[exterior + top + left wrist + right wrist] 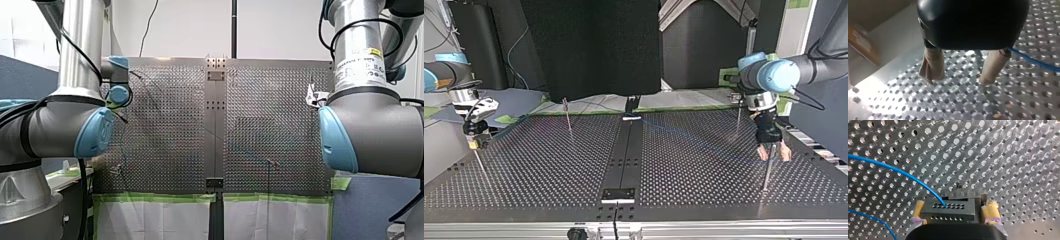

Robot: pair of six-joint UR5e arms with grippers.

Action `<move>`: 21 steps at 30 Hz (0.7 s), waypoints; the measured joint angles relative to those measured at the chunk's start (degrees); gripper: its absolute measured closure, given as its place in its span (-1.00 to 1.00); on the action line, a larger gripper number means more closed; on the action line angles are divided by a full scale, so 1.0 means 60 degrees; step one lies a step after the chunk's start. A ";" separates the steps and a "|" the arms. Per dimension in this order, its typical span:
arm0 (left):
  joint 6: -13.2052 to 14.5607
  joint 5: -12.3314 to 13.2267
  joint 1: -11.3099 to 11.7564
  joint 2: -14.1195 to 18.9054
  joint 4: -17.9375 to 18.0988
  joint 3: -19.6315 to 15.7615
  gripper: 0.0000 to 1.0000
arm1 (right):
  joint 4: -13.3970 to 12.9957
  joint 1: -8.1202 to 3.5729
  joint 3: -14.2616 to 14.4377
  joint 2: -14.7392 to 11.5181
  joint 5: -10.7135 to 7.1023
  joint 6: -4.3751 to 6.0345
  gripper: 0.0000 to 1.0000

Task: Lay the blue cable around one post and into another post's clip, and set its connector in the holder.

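Both arms sit closest to the front camera and fill its sides: my left arm (55, 125) at the view's left, my right arm (370, 130) at its right. Between them is the perforated table (165, 130), with a centre strip (629, 150) down the middle and green tape (160, 197) along the near edge.

Right claw (955, 205): yellow pads (990, 210) clamped on the black connector (948, 211), one pad each side. Top view puts this claw at the table's left edge, well apart from the centre strip. Can't tell if the connector touches the table.

Left claw (959, 80): black body, beige pads (933, 65) apart, nothing gripped that I can see. Top view has it low over the table's right side, with the near post (767, 175) lined up with the gap. Can't tell if that post is actually between the fingers.

Blue cable (898, 170) leaves the connector's top face and arcs away over the holes. A second run crosses beside the right claw. Left wrist view: the cable passes just beside one beige pad, contact unclear.

Farther back in the top view: far-left post (568, 117) and far-right post (737, 120), both upright.
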 joint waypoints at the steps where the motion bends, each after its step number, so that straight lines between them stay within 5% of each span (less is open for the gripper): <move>1: 0.0097 -0.0055 -0.0054 0.0007 -0.0101 -0.0014 -1.00 | 0.0000 0.0000 -0.0001 0.0000 0.0000 0.0000 -1.00; 9: 0.0643 -0.0106 -0.0397 0.0297 -0.0717 -0.0268 -1.00 | 0.0000 0.0000 0.0000 0.0000 0.0000 0.0000 -1.00; 21: 0.0694 -0.0269 -0.0666 0.0385 -0.1295 -0.0313 -1.00 | 0.0000 0.0000 0.0000 0.0001 0.0000 0.0000 -1.00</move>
